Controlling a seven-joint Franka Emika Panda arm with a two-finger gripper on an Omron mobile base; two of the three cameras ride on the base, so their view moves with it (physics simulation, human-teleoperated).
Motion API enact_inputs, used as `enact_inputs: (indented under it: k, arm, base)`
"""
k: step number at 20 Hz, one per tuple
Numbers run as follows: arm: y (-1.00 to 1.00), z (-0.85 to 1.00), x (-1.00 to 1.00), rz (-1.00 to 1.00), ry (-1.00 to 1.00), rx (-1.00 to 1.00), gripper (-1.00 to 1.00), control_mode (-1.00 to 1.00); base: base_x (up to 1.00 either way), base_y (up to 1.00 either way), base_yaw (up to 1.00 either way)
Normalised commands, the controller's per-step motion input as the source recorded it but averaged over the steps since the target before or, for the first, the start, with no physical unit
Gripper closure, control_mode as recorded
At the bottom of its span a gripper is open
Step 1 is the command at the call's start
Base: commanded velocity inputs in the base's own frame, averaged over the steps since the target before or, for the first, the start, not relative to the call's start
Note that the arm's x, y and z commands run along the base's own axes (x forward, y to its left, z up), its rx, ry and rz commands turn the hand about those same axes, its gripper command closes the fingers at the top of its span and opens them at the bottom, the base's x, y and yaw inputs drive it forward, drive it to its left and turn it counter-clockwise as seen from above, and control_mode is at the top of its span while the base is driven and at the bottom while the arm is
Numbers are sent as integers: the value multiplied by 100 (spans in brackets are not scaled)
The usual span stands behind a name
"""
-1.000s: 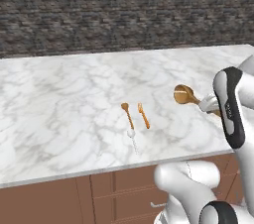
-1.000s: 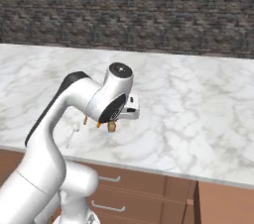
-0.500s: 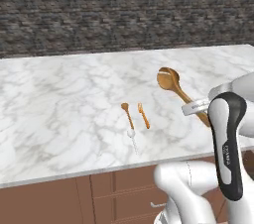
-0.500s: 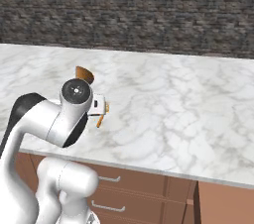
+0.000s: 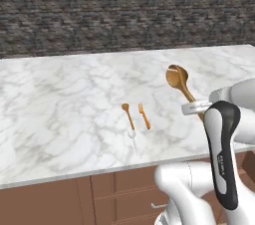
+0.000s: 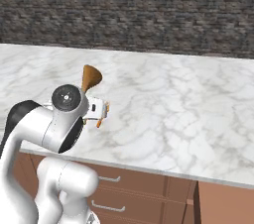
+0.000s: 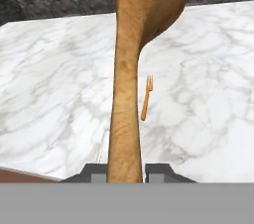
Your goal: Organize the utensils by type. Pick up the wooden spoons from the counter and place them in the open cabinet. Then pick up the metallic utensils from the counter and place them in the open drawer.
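My gripper [image 5: 195,110] is shut on the handle of the large wooden spoon [image 5: 178,79] and holds it above the counter [image 5: 60,99], its round bowl pointing up and toward the back wall. In the hand view the handle [image 7: 124,119] rises between the two fingertips [image 7: 92,171]. The right base view shows the spoon's bowl [image 6: 91,76] above the gripper [image 6: 96,111]. On the marble lie the small wooden spoon [image 5: 127,112], the orange-brown fork [image 5: 144,116] beside it, and the pale silvery spoon [image 5: 132,137] just in front. The fork [image 7: 146,98] lies beyond the held handle. The open cabinet and open drawer are out of view.
A dark stone wall [image 5: 124,10] runs behind the counter. Brown cupboard fronts with closed drawers [image 6: 129,188] sit under its front edge. Bare marble stretches to the left [image 5: 45,114] and right [image 6: 198,104] of the utensils.
The arm has swung round with the large wooden spoon, raising it and turning its bowl up toward the back wall. The three utensils on the counter have not moved.
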Motion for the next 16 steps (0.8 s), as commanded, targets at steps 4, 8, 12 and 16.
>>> enact_inputs:
  k: [4,8,12,16]
  arm:
    - [-39,0,-13,0,0,0,100,-100]
    - [0,0,0,0,0,0,100,100]
    - [0,0,0,0,0,0,100,100]
    - [0,0,0,0,0,0,100,100]
  base:
    - [0,0,0]
    - [-23,-26,2]
    - [-33,-4,10]
    - [-42,-7,31]
